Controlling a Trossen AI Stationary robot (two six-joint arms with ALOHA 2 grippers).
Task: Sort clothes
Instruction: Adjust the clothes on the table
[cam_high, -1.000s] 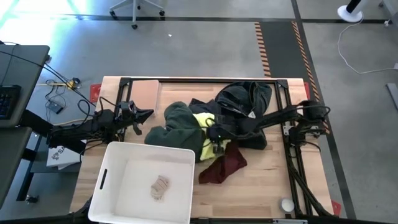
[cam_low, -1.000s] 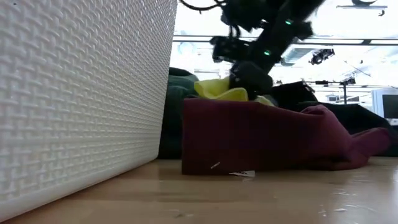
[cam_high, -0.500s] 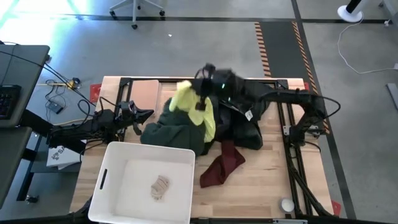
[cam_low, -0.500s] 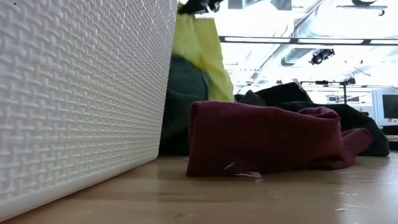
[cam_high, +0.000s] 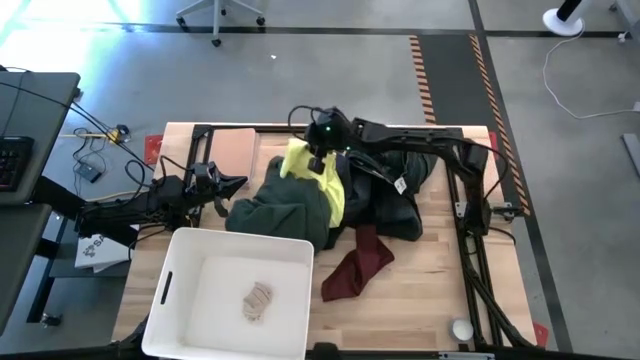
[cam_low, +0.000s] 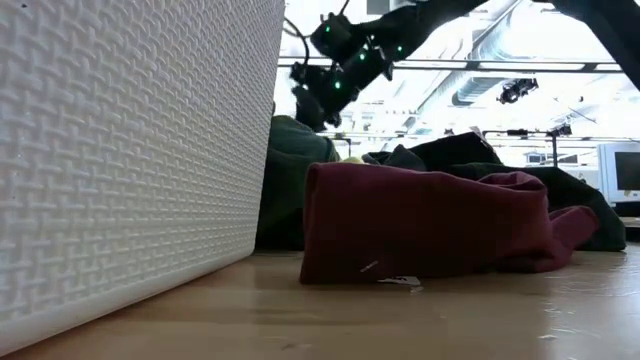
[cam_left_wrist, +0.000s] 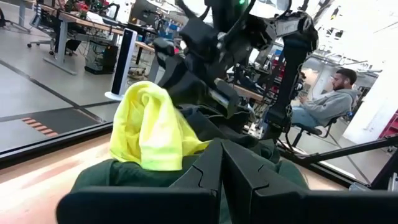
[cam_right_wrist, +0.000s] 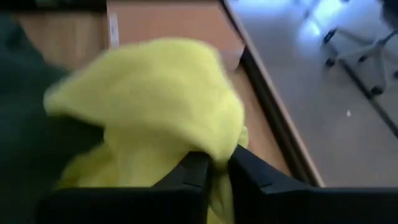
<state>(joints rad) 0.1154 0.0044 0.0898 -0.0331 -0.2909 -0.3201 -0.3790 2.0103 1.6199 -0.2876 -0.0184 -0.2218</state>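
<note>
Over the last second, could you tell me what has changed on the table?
The right gripper took hold of the bright yellow garment in the middle of the pile, lifted it and carried it toward the table's far edge, near the tan board. The dark green garment shifted slightly. The left gripper, maroon garment and white bin stayed put.

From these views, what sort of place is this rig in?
Most likely a robotics lab or open workshop. The left wrist view shows benches crowded with equipment and a seated person; the high view shows a concrete floor with striped hazard tape and a desk with a keyboard.
</note>
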